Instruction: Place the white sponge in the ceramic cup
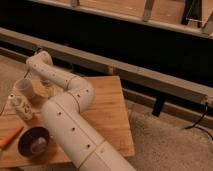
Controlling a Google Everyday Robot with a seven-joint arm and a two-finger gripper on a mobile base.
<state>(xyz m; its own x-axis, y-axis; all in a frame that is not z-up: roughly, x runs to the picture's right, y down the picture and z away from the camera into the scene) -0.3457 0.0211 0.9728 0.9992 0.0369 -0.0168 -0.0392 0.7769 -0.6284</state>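
My arm (70,125) is taking up most of the view: a fat, smooth, off-white tube with small dark holes, bending at a rounded elbow and reaching back across the worktop (112,117). The worktop is a flat slab of pale wood with visible grain.

Near its front edge a round purple bowl (21,142) is sitting, dull and dark inside. Behind it a white capped bottle (21,108) with dark markings is standing upright. Behind the bottle the cup (24,91) is standing upright too: plain, white, glazed-looking, no handle, narrowing towards its base. A thin orange stick (9,138) is lying at the left edge.

My claw (48,89) is hanging just beside the cup, on the arm's side of it and mostly hidden behind my forearm. It is spread wide, and I am not seeing it pinch anything.

I am seeing the orange sponge beside the cup. It is lying under my claw, and nothing is showing above the cup's rim. So I am judging the job barely begun, with gripping, lifting and dropping all left to do.
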